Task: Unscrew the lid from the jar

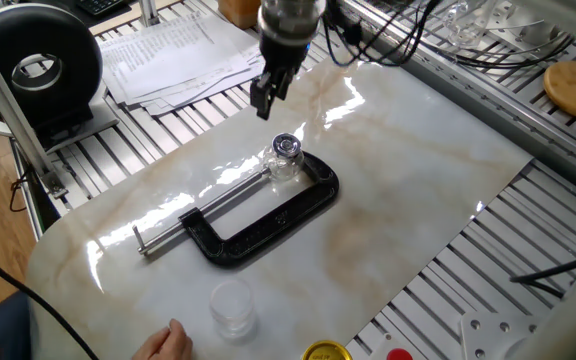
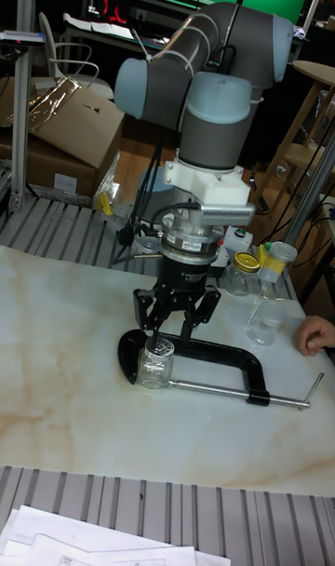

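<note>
i see my end effector (image 2: 174, 331) with fingers spread apart, hanging above the jar (image 1: 283, 164). the lid (image 1: 286, 146) is on the jar, held in the clamp (image 1: 264, 213) on the tabletop (image 1: 408, 170).

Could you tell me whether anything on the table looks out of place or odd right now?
Nothing stands out: the jar stands upright in the black C-clamp, lid on, with the gripper above it.

Lid (image 1: 286, 146) on jar (image 1: 282, 166), inside clamp (image 1: 258, 222)
</note>
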Controlling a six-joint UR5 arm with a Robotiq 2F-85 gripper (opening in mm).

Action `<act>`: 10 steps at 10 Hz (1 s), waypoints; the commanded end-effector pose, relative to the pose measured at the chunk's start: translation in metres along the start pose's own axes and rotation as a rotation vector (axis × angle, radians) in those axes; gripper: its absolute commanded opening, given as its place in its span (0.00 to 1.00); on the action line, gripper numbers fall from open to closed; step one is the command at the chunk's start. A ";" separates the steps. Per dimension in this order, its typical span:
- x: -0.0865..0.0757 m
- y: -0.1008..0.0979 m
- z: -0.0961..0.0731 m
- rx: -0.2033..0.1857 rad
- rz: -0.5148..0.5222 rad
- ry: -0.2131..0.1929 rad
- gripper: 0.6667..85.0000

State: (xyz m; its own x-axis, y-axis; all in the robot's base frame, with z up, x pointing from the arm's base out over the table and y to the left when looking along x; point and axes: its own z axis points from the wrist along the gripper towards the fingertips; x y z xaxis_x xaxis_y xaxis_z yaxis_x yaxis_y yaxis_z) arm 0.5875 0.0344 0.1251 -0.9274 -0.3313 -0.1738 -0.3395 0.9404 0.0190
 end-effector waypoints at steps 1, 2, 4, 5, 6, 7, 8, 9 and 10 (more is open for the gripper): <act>0.008 0.006 0.011 0.001 0.003 0.002 0.65; 0.008 0.007 0.012 -0.006 0.031 -0.001 0.66; 0.017 0.012 0.024 -0.013 0.061 -0.023 0.66; 0.021 0.012 0.031 0.002 0.059 -0.047 0.67; 0.024 0.009 0.032 0.003 0.052 -0.054 0.67; 0.027 0.007 0.032 0.003 0.046 -0.056 0.67; 0.030 0.005 0.034 0.009 0.037 -0.059 0.68; 0.032 0.005 0.035 0.011 0.036 -0.058 0.68; 0.033 0.007 0.037 0.009 0.036 -0.059 0.68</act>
State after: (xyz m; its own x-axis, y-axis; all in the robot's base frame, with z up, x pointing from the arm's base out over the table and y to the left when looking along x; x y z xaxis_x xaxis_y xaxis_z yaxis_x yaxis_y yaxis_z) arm 0.5644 0.0330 0.0878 -0.9296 -0.2977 -0.2173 -0.3073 0.9515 0.0111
